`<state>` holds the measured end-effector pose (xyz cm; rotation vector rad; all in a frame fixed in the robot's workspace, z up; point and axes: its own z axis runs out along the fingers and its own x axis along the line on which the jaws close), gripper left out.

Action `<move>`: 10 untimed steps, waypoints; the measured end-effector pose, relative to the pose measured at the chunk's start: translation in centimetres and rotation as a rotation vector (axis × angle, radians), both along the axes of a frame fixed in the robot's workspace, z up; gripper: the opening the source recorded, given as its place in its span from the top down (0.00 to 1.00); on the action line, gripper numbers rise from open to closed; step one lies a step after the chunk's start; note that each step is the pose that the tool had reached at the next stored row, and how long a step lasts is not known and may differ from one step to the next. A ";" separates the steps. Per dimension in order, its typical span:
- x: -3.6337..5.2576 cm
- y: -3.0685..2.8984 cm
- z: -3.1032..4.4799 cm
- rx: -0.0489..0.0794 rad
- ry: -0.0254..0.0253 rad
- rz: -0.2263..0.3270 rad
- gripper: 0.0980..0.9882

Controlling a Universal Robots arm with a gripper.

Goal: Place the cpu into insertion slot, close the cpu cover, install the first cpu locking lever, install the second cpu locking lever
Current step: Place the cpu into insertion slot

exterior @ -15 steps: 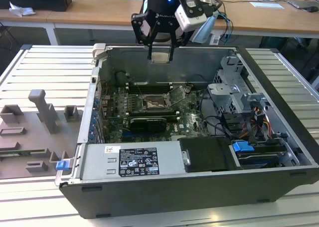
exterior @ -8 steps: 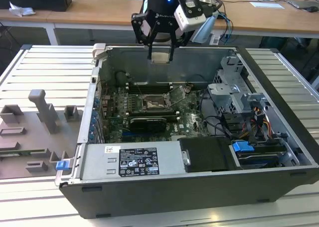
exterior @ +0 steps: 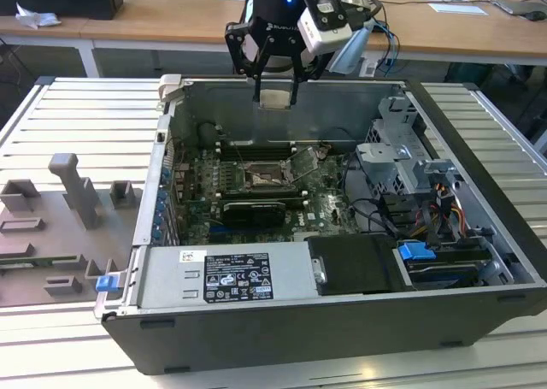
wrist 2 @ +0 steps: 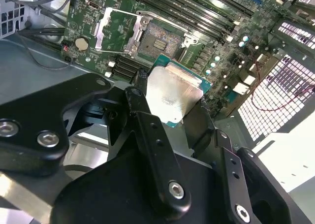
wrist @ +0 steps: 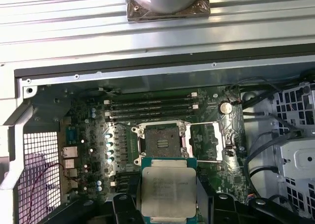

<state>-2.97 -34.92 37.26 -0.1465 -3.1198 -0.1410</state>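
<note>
The end effector (exterior: 275, 83) is closed on the cpu (wrist: 168, 194), its black fingers (wrist 2: 145, 120) pinching two opposite edges of the chip. It hangs in the air over the open computer case (exterior: 256, 338), well apart from the motherboard (exterior: 329, 205) below. The cpu looks light, thin and rigid. Its pale metal top is smooth and likely slippery, and the contacts underneath are probably delicate, so the edges of the green substrate seem the sensible place to hold it, as the grip does here. On the board the insertion slot (wrist: 162, 142) lies bare with its dark centre exposed, and the cpu cover (wrist: 209, 141) stands open just beside it. Long memory slots (wrist: 150, 106) run along the slot's far side. Room around the socket looks tight: case walls on all sides, and a drive cage (exterior: 402, 162) and loose cables (exterior: 380, 214) on the exterior view's right. The case rests on a ribbed metal worktop (exterior: 77, 107), with a grey fixture tray (exterior: 60, 226) on the exterior view's left.
</note>
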 end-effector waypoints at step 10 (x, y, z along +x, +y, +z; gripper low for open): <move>0.00 0.00 0.00 0.000 0.0000 -0.032 0.51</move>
